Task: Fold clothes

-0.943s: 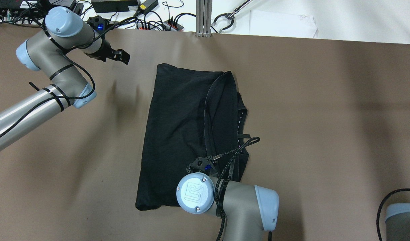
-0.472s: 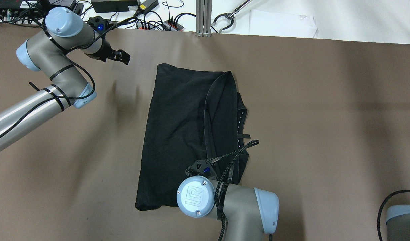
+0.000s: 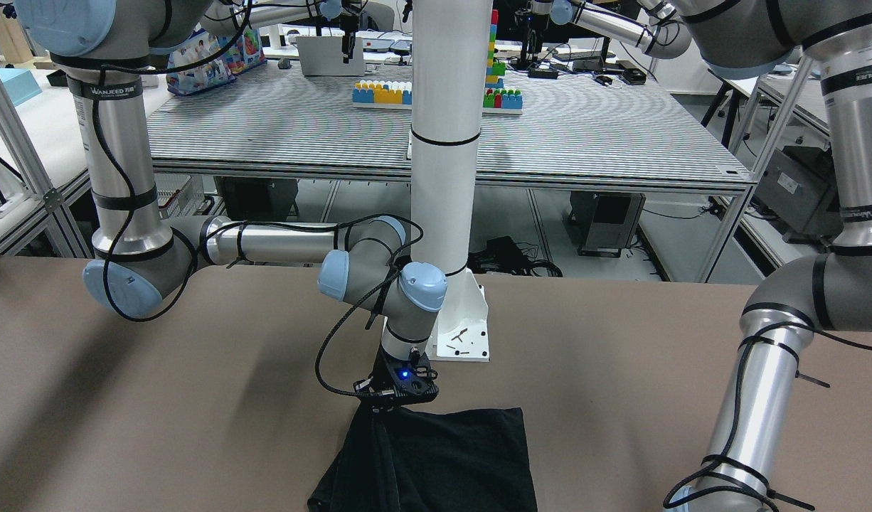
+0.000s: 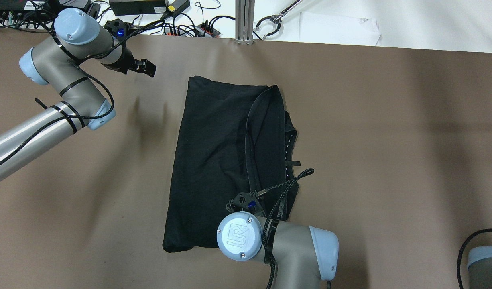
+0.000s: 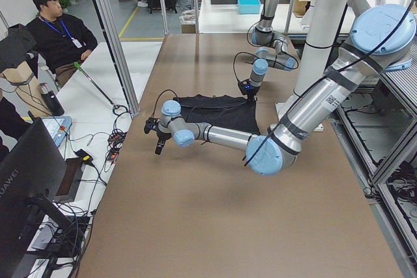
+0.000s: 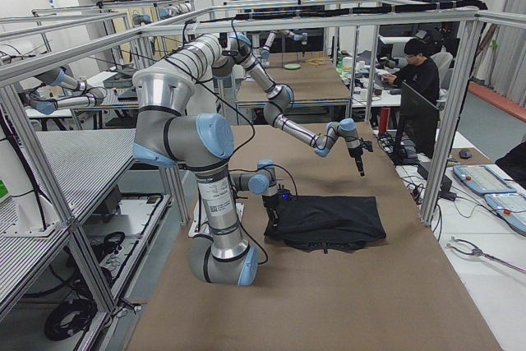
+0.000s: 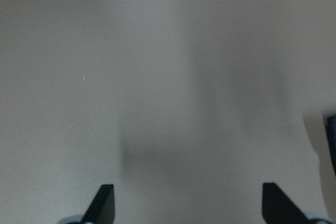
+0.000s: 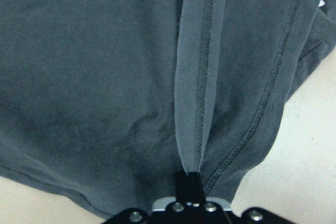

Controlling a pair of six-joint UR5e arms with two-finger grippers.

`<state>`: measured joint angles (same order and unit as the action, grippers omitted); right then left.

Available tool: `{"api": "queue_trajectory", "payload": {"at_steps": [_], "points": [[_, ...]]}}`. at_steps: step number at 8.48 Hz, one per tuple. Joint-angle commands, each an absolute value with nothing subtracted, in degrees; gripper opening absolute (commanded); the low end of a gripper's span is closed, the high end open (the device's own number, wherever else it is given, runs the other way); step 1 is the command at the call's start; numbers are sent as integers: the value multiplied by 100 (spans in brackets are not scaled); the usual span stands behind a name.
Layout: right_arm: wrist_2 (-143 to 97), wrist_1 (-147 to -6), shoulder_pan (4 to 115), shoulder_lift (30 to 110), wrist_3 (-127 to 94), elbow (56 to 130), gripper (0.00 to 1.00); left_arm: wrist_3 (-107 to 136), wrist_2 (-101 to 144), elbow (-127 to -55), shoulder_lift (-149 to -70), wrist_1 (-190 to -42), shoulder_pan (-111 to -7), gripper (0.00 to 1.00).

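Nearest the robot, the right pincer (image 8: 190,182) is clamped tight on a raised fold of hem at the near edge of the black clothes (image 4: 214,152). The clothes lie folded lengthwise at the middle of the bench (image 4: 390,140), with bare brown surface on every side. Farther off, the left pincer (image 7: 189,205) hovers spread wide over bare bench, near the cloth's far left corner but apart from it.

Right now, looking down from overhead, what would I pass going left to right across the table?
left gripper → black garment → blue-capped robot joint in the bottom right corner.
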<state>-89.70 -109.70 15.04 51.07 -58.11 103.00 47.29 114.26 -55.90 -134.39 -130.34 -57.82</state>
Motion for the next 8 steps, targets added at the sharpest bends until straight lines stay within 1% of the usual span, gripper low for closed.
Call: {"api": "queue_trajectory", "payload": {"at_steps": [1, 3, 4, 5, 6, 7, 8], "points": [[-9017, -10969, 1547, 6025, -5801, 11158, 0, 4729, 11426, -5590, -13438, -13034, -5757, 100], [-8965, -10960, 1503, 6537, -5844, 11599, 0, 4737, 11417, -5590, -13447, -13034, -5748, 100], [-8965, -10960, 1433, 6591, -5940, 11602, 0, 4737, 11417, -5590, -13447, -13034, -5748, 100], [-8965, -10960, 1354, 6540, -6072, 11584, 30, 4746, 11417, -5590, -13447, -13034, -5748, 100], [-8974, -10934, 1362, 6504, -6134, 11619, 91, 4746, 11417, -5590, -13447, -13034, -5748, 100], [-8974, -10751, 1441, 6434, -6126, 11610, 94, 4746, 11426, -5599, -13456, -13034, -5739, 100], [-9008, -10453, 1676, 6390, -6074, 11576, 94, 4755, 11426, -5599, -13465, -13034, -5748, 100]]}}
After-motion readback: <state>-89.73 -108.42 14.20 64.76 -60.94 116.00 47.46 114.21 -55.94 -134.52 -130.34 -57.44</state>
